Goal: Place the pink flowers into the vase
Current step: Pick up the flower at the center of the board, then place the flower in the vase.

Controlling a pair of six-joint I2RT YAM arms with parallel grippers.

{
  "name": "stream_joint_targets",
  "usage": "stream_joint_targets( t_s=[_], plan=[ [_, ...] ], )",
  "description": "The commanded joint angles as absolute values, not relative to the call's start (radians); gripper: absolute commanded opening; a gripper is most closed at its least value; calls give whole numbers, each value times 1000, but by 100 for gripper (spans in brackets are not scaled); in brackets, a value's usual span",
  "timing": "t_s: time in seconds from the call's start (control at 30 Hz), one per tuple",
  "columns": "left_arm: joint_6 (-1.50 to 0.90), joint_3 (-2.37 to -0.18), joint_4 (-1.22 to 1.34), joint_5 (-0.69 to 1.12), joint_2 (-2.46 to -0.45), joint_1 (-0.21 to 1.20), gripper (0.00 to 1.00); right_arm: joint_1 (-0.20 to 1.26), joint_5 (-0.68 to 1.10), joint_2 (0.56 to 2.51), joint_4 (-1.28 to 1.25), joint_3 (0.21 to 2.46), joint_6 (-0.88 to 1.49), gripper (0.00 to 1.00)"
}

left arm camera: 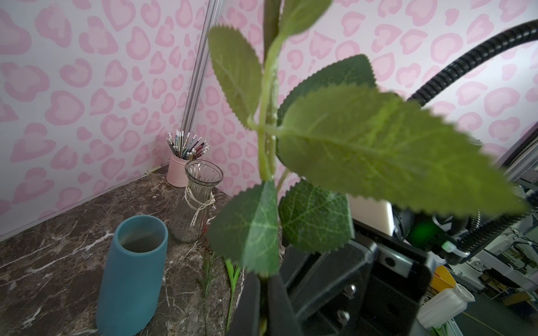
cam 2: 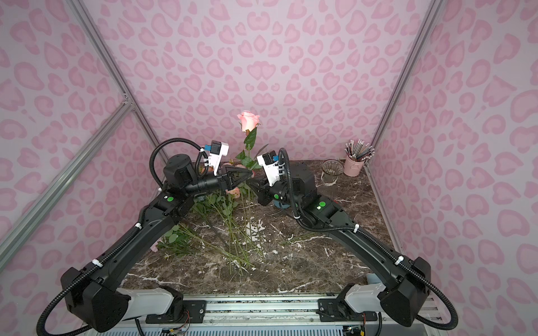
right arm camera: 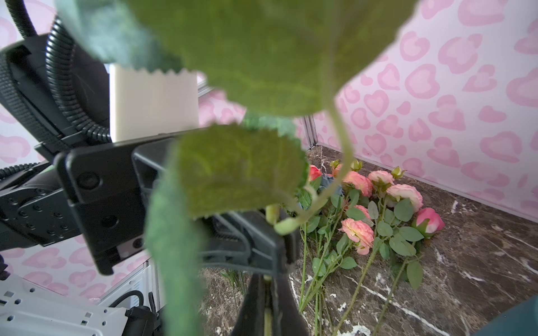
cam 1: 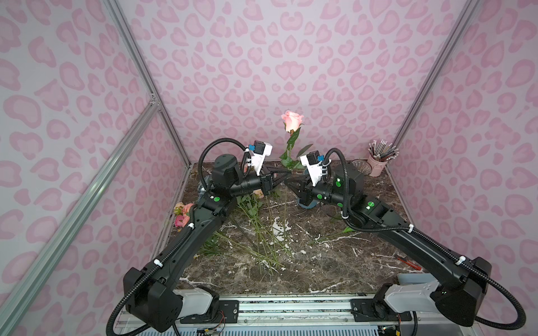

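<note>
Two grips | left hand (left arm camera: 264,293), right hand (right arm camera: 266,291) both clamp pink rose (cam 1: 292,121) stem | bloom above

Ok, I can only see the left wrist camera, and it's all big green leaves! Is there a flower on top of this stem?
Observer: Yes. In both top views a pink rose tops the stem, standing upright.
Operator: Is the other arm grabbing it too?
Observer: It looks so. In the right wrist view the right gripper is closed around the stem.
Operator: Are there more flowers to pick up?
Observer: Yes. More pink flowers lie in a pile on the table.
</note>
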State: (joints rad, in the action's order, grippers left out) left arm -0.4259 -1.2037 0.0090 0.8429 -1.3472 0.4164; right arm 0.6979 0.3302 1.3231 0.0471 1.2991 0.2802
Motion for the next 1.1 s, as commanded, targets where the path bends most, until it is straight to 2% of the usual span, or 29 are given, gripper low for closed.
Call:
stream_joint_targets(
  t_s=[0.0,0.03,0.1,0.3,0.33,0.4,0.47,0.6,0.63,0.67,0.9,1.07],
  plan=[
    [-408,-1227,-28,803,-1345,416,53,683,254,1309,14,1296,291,0],
    [-402,-1235,-53,773,-1347,416,64,680,233,1307,23,1300,291,0],
    [-378,-1262,-124,698,-1355,417,72,664,186,1304,48,1309,291,0],
    [-324,-1393,-425,279,-1419,416,74,594,-66,1283,130,1353,267,0],
    [-324,-1410,-473,198,-1442,413,71,586,-133,1276,136,1353,259,0],
    [-332,-1445,-564,69,-1505,407,60,580,-266,1268,133,1387,234,0],
    [-351,-1465,-629,8,-1572,406,52,579,-376,1266,117,1398,206,0],
    [-425,-1441,-659,-8,-1668,405,37,570,-563,1258,63,1414,145,0],
    [-441,-1424,-654,-14,-1679,406,37,562,-582,1255,52,1417,137,0],
    [-458,-1409,-646,-23,-1690,405,32,547,-598,1252,44,1419,134,0],
    [-513,-1337,-592,-39,-1731,405,25,465,-649,1214,24,1450,118,0],
    [-537,-1293,-545,-2,-1717,406,26,443,-729,1197,-5,1465,60,0]
  ],
)
